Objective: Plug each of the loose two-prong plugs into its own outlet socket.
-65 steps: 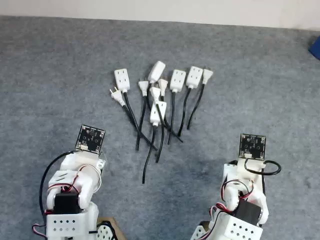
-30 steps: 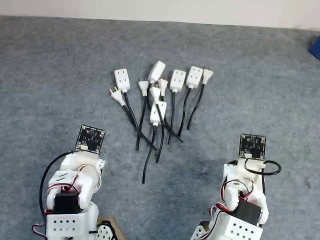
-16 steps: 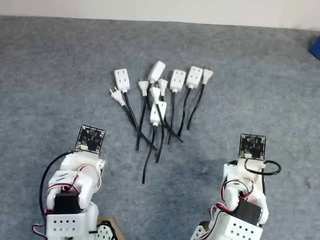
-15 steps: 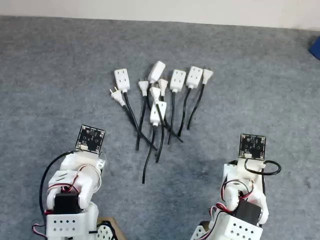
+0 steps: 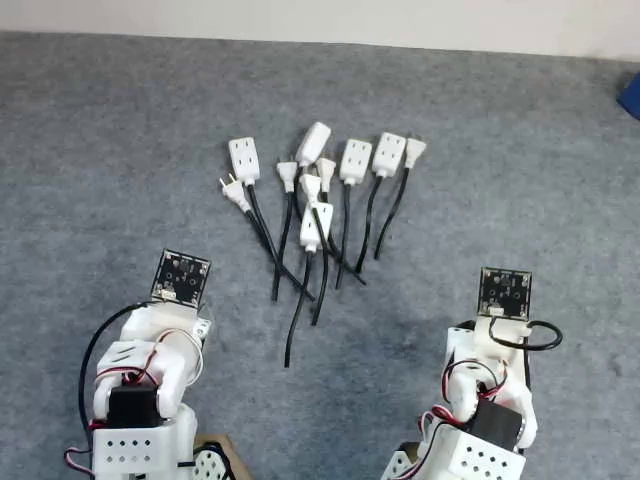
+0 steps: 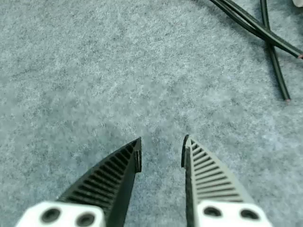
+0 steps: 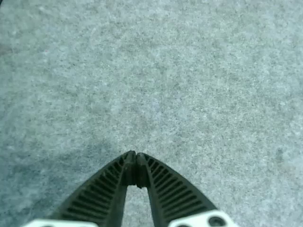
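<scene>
The loose two-prong plugs point(image 5: 287, 176) and the white outlet sockets point(image 5: 354, 160) lie in one heap on the grey carpet point(image 5: 120, 120). The heap is well ahead of both pincers and between their lines of reach, and its black cords point(image 5: 300, 290) trail back toward the arms. Several plugs lie plainly free with their prongs bare. One free plug point(image 5: 232, 190) lies just beside a socket point(image 5: 243, 158), and another point(image 5: 415, 151) lies just beside the outermost socket point(image 5: 388, 153). In the middle of the heap, a plug point(image 5: 311, 186) rests against a socket body point(image 5: 316, 225). Whether it is seated there cannot be told.

The task therefore looks barely begun. No pairing can be confirmed, and nearly every plug has yet to be picked up, aligned and pushed home.

The left pincer point(image 6: 161, 146) hangs low over bare carpet with its jaws a narrow gap apart, holding nothing. The cord ends point(image 6: 284, 97) lie beyond its tips and off to one side, well apart from it. The right pincer point(image 7: 132, 163) is closed tip to tip on nothing, with plain carpet ahead of it. The left arm point(image 5: 150, 370) and the right arm point(image 5: 490, 385) both sit folded back, far from the heap.
</scene>
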Controlling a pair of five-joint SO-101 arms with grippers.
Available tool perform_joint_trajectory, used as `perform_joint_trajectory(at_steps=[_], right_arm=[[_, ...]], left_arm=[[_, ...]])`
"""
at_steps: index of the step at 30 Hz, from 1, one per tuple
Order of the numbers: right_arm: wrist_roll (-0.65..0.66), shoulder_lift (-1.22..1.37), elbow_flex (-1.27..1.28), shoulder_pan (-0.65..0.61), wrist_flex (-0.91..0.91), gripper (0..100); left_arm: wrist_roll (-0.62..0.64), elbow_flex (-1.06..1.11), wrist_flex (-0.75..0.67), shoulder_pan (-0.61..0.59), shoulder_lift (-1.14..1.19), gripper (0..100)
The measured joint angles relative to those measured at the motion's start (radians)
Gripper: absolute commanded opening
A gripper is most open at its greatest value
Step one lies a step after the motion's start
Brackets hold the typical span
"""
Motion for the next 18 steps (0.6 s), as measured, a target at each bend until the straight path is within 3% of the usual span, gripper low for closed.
perform_joint_trajectory(at_steps=[5, 18], right_arm=[[0.0, 0.0, 0.0, 0.0, 0.0, 0.5], [0.0, 0.0, 0.0, -0.025, -0.032, 0.5]], left_arm=[[0.0, 0.0, 0.12, 0.0, -0.002, 15], [-0.002, 0.0, 0.123, -0.029, -0.002, 15]])
